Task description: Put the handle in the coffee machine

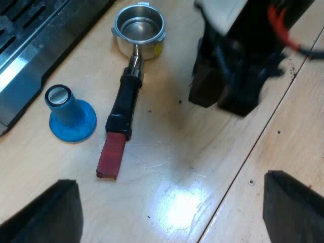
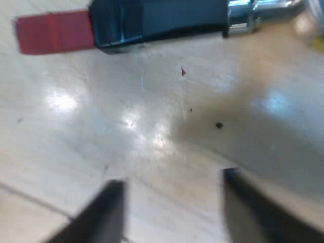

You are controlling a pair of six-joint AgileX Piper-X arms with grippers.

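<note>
While poised half open just beside holder [image 2: 157, 20], lower right tool [image 2: 169, 182] astride dark handle, short of red end [image 2: 53, 33]. Close squarely; lift level off counter [image 2: 152, 126]. Noted holder loose by blue tamper [image 1: 71, 114], near machine [image 1: 30, 45]. Keep left tool [image 1: 169, 185], wide and empty, clear.

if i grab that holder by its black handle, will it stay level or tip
The holder looks rigid, so it should not flex. Its metal cup is probably the heavy end and may dip. The glossy handle could slip a little.
</note>
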